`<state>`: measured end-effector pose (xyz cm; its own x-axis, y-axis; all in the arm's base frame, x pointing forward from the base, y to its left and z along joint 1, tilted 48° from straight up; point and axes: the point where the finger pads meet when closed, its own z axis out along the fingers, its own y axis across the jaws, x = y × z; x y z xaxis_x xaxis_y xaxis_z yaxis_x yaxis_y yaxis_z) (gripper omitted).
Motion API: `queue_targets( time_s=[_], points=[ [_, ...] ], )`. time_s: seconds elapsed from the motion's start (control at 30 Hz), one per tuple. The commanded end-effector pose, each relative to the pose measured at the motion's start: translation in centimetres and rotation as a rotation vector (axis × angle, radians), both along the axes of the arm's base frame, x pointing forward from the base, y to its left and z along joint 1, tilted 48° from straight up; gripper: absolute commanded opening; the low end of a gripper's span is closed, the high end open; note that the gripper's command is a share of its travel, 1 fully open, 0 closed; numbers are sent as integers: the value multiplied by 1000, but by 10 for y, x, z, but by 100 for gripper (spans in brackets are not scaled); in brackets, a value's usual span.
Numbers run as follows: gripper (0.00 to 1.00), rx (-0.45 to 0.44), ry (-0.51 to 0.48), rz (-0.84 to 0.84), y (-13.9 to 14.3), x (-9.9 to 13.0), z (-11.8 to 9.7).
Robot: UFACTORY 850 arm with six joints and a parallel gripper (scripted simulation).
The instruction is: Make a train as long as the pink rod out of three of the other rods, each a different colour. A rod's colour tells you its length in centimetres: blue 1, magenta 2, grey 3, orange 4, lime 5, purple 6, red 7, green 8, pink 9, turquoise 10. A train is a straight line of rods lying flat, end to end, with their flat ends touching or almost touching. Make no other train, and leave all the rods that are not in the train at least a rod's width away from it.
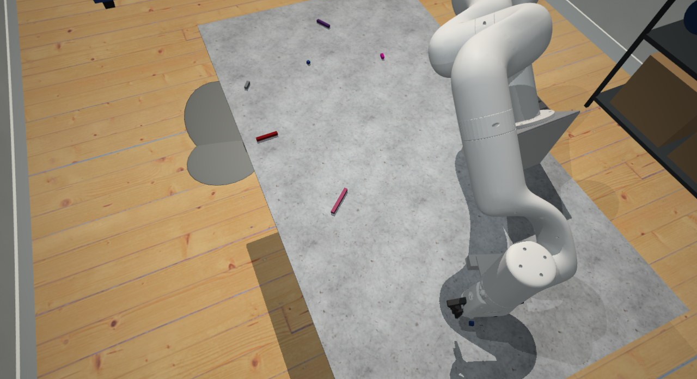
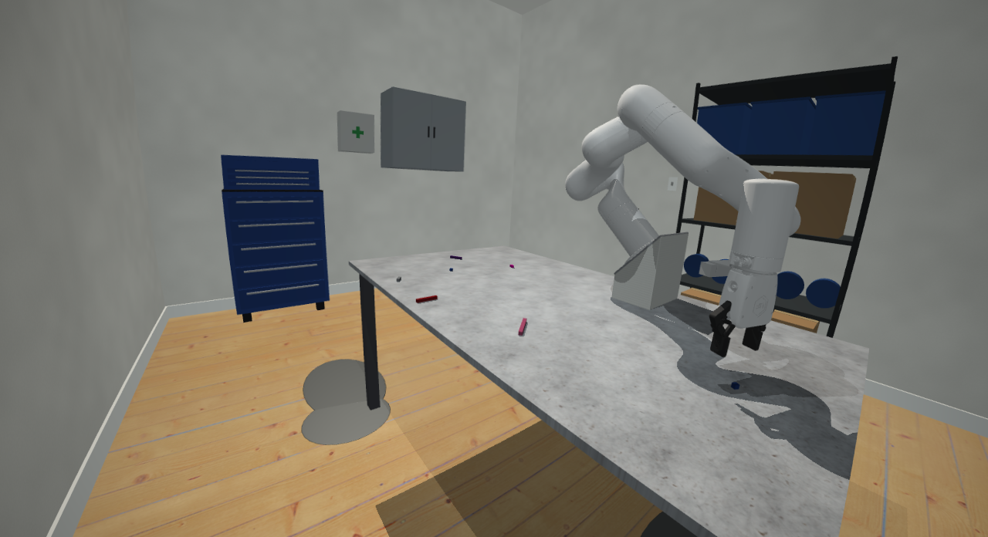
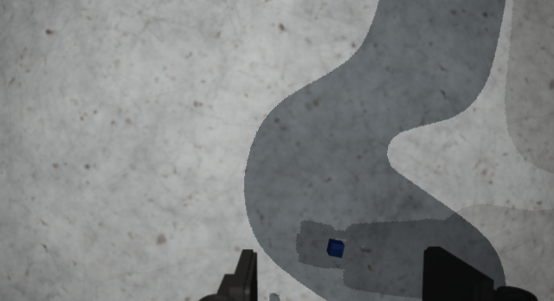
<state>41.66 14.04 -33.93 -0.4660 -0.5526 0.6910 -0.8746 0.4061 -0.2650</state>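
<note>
My gripper [image 2: 736,347] [image 3: 340,277] is open and empty, above the table near its right end. A small blue rod [image 1: 471,323] [image 2: 735,385] [image 3: 335,248] lies on the table below it, in the arm's shadow, and shows between the fingers in the wrist view. The pink rod [image 1: 338,201] [image 2: 522,325] lies alone mid-table. A red rod [image 1: 267,136] [image 2: 427,298] and a grey rod [image 1: 246,85] [image 2: 398,278] lie near the long edge. A second blue rod [image 1: 307,62] [image 2: 451,269], a magenta rod [image 1: 382,56] [image 2: 512,265] and a purple rod [image 1: 323,23] [image 2: 455,258] lie apart at the far end.
The grey table [image 1: 390,147] [image 2: 587,354] carries the arm's base [image 1: 545,138] [image 2: 649,271] at its far long side. A shelf rack [image 2: 850,271] stands behind the arm, and a blue drawer cabinet [image 2: 276,251] stands beyond the table's far end.
</note>
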Motion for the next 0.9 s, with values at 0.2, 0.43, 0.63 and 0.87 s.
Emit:
queue_targets(
  time_s=[0.2,0.43,0.63,0.87],
  points=[
    [100,-25,-153,-133,12,-6,-11],
    [24,-25,-154,-135,12,-6,-11],
    [24,-25,-154,-135,12,-6,-11],
    [24,-25,-154,-135,12,-6,-11]
  ],
)
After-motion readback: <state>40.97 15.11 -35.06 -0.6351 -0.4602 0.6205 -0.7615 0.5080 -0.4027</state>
